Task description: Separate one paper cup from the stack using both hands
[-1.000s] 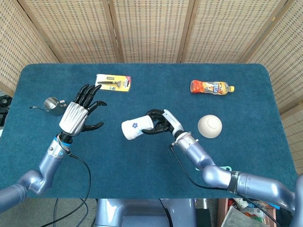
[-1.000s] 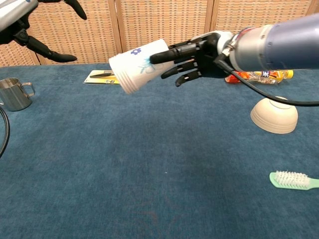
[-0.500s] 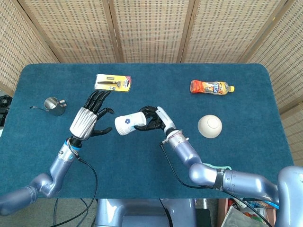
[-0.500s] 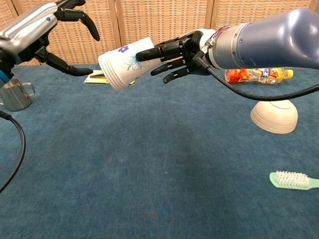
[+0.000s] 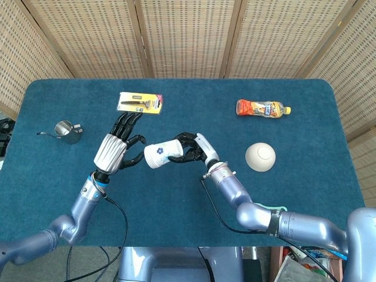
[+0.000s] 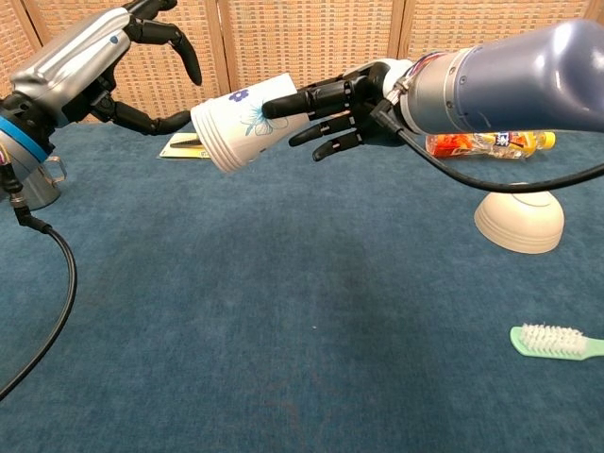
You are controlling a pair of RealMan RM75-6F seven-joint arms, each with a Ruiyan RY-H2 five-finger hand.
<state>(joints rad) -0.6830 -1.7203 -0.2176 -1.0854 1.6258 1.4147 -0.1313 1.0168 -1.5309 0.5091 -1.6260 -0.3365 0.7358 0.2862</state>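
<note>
A white paper cup stack (image 5: 160,155) (image 6: 237,125) with a blue flower print lies on its side in the air, rim toward the left. My right hand (image 5: 195,151) (image 6: 344,106) grips its base end above the blue table. My left hand (image 5: 117,147) (image 6: 113,58) is open, fingers spread, just left of the cup rim; a fingertip comes close to the rim, and I cannot tell if it touches.
On the table stand a small metal pitcher (image 5: 66,131) (image 6: 21,179) at far left, a packaged tool card (image 5: 140,102) at the back, an orange bottle (image 5: 262,108) (image 6: 481,142), an overturned cream bowl (image 5: 259,157) (image 6: 518,219), and a green toothbrush (image 6: 559,341) near the front right.
My left hand has moved right, from near the pitcher up to the cup rim. The right hand carried the cup stack slightly left.
</note>
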